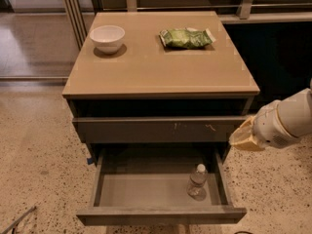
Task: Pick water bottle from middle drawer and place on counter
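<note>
Warm, fairly dim indoor light falls from above onto the counter (156, 69), and the bowl (107, 37) casts a soft shadow to its lower right. The recess under the counter and the back of the middle drawer (161, 215) lie in deep shadow. The gripper (242, 136), just right of the cabinet front, is brightly lit.

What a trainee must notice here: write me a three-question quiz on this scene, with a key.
1. True or false: the water bottle stands upright in the open middle drawer, near its right wall.
2. What sits on the counter? A) white bowl and green packet B) the bottle C) a mug
3. Fill in: the gripper hangs at the picture's ___ side, beside the scratched drawer front.
Key: 1 true; 2 A; 3 right.
</note>
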Robot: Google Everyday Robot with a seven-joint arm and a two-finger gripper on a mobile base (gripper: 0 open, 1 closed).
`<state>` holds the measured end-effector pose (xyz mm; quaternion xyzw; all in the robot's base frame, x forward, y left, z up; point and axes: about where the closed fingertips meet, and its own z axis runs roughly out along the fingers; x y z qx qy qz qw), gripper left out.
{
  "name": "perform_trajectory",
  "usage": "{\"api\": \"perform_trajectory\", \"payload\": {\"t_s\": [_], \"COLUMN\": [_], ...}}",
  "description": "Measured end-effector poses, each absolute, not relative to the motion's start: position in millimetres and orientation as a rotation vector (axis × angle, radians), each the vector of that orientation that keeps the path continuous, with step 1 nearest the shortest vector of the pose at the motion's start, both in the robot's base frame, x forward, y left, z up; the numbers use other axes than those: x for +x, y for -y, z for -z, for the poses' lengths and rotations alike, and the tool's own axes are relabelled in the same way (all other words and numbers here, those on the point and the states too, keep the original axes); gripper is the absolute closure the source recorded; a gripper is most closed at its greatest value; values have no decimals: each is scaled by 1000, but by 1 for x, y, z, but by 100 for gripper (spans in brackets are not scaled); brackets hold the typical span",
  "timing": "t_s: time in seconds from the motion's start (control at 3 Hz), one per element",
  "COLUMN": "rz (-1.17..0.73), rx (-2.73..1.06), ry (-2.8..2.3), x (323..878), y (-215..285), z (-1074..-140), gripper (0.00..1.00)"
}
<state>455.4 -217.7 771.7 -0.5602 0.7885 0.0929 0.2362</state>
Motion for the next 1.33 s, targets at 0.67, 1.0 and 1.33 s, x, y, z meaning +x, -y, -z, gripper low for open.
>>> {"api": "perform_trajectory", "payload": {"t_s": [0.67,1.0,1.33], "rz": [-396,-507,-532], "rx": [-1505,-1491,-1488], "ry": [-2133,-2131,-2135], "x": [444,440,438], "y": [219,215,213], "z": [-652,-597,-588], "gripper": [100,100,82]}}
